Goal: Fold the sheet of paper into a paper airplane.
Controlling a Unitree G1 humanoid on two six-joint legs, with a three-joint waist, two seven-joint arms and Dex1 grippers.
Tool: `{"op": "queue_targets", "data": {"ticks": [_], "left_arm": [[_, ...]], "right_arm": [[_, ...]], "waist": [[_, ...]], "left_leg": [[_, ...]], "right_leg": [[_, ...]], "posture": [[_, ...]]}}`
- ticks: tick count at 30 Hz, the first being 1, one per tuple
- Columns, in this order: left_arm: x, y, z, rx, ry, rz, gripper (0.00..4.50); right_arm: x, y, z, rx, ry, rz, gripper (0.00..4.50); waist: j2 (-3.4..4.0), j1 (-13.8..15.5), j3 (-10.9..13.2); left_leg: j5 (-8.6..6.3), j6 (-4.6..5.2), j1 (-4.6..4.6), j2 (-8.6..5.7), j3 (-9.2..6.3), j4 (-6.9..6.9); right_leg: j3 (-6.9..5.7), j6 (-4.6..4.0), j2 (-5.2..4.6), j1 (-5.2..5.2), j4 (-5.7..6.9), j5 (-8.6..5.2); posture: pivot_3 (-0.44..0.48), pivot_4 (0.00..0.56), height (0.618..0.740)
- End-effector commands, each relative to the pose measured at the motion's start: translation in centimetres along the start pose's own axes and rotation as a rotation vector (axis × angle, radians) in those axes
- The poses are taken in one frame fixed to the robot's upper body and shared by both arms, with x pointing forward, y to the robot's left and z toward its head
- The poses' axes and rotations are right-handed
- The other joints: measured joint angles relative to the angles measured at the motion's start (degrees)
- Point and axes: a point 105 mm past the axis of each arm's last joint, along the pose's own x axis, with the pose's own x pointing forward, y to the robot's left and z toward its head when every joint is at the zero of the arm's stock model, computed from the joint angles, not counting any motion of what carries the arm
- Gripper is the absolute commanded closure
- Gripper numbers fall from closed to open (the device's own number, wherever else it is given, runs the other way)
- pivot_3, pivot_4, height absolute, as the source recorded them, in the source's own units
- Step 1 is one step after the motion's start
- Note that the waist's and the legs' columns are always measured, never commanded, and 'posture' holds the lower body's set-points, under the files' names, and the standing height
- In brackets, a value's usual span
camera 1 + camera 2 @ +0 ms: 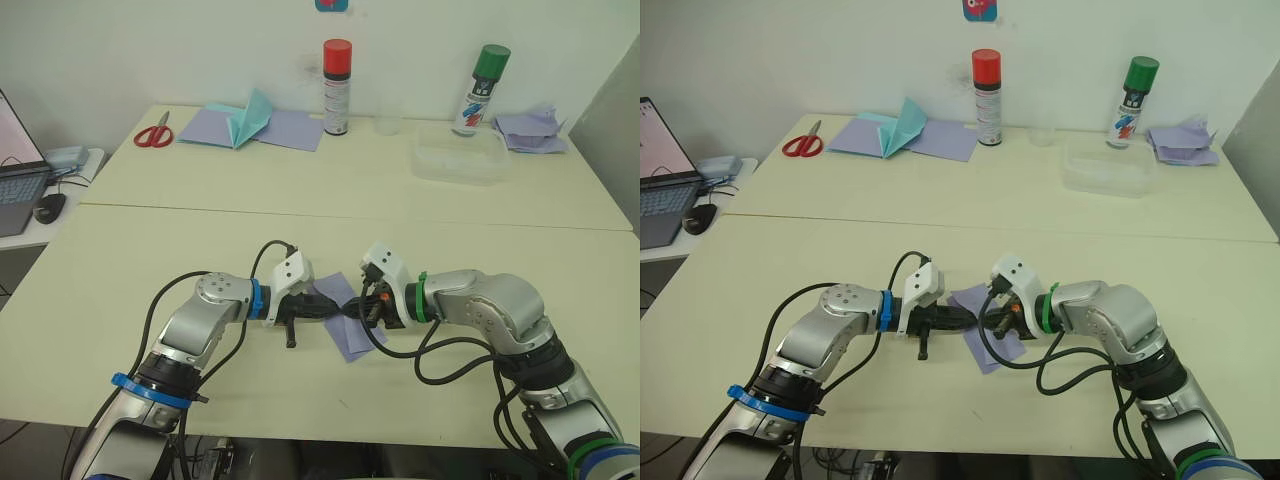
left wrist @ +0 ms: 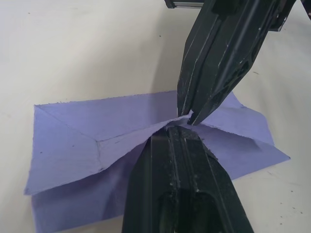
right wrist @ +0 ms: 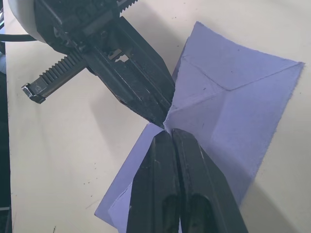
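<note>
On the near table (image 1: 150,250), between my arms, I see the sheet of paper (image 1: 350,335) lying creased, both my left gripper (image 1: 335,306) and right gripper (image 1: 356,308) clamped tip-to-tip on its raised middle fold.

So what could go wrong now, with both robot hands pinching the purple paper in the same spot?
1. Tearing: the left gripper and right gripper are both shut on the sheet of paper almost tip to tip, so pulling apart might rip the thin sheet.
2. Crumpling: the paper is already bunched up where they pinch, which may spoil the straight creases.
3. Bumping: the tips sit so close that they could knock together.
</note>
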Motion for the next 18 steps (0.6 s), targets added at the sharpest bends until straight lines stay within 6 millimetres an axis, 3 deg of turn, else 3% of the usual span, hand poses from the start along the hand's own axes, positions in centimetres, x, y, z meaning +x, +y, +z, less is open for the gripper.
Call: {"op": "queue_targets", "data": {"ticks": [1, 6, 9, 13, 18], "left_arm": [[-0.3, -0.4, 0.2, 0.051, 0.012, -0.019, 4.5], [-0.2, -0.4, 0.1, 0.056, 0.012, -0.016, 4.5], [-0.2, -0.3, 0.2, 0.059, 0.01, -0.012, 4.5], [-0.1, -0.2, 0.4, 0.059, -0.001, -0.008, 4.5], [0.4, -0.1, 1.5, 0.058, -0.048, -0.015, 4.5]], "right_arm": [[-0.5, 0.1, 0.9, 0.017, -0.046, 0.004, 4.46], [-0.5, 0.5, 1.1, 0.049, -0.052, 0.028, 4.46], [-0.5, 0.5, 1.2, 0.05, -0.054, 0.026, 3.92], [-0.5, 0.7, 1.7, 0.056, -0.072, 0.017, 2.59], [-0.6, 1.2, 2.2, 0.056, -0.084, 0.024, 2.59]], "waist": [[0.0, -0.04, 0.0], [0.0, 0.0, 0.0], [0.0, 0.0, 0.0], [0.0, 0.0, 0.0], [0.0, 0.01, 0.0]], "left_leg": [[0.0, 0.0, 0.0, 0.0, 0.01, 0.0], [0.01, -0.01, 0.01, 0.01, 0.01, 0.03], [0.0, 0.0, 0.01, -0.01, 0.0, 0.04], [0.0, 0.0, 0.02, -0.01, 0.0, 0.06], [0.0, 0.0, 0.02, -0.01, -0.02, 0.13]], "right_leg": [[0.01, 0.0, 0.0, 0.0, 0.0, 0.0], [0.01, 0.0, 0.0, 0.0, 0.04, 0.0], [0.0, 0.0, 0.0, 0.0, 0.07, 0.0], [0.01, 0.0, 0.01, 0.0, 0.13, 0.0], [0.03, 0.0, 0.02, 0.0, 0.24, 0.0]], "posture": [[0.0, 0.15, 0.74], [0.0, 0.15, 0.74], [0.0, 0.15, 0.74], [0.0, 0.15, 0.74], [0.0, 0.15, 0.74]]}}
